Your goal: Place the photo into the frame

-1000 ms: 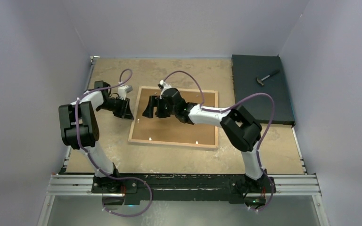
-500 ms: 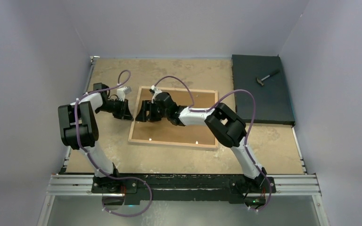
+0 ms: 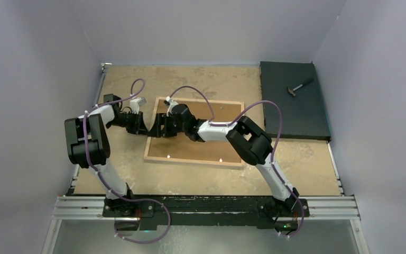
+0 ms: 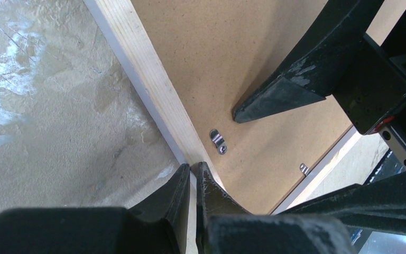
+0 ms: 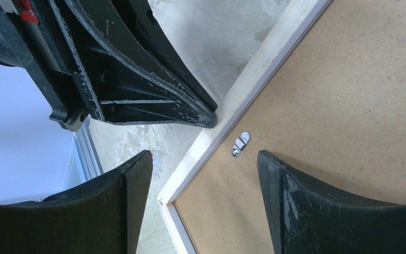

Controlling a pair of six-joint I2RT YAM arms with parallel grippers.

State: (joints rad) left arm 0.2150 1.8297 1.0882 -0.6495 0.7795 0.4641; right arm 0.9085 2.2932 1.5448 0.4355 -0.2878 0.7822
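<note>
Apparently opening the light-wood rectangular frame point(image 3: 193, 160) at 9 o'clock: left gripper point(image 4: 193, 169) clenched empty, right gripper point(image 5: 203, 157) spread, next to swivel the small silver clip point(image 5: 240, 144).

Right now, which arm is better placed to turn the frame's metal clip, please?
Probably right: the right end effector, open, straddles the clip; the left end effector is shut at the edge of the frame.

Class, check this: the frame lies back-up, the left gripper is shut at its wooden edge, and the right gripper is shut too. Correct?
No: the right gripper is open, jaws apart either side of the metal clip, as the right wrist view shows. The rest holds.
</note>
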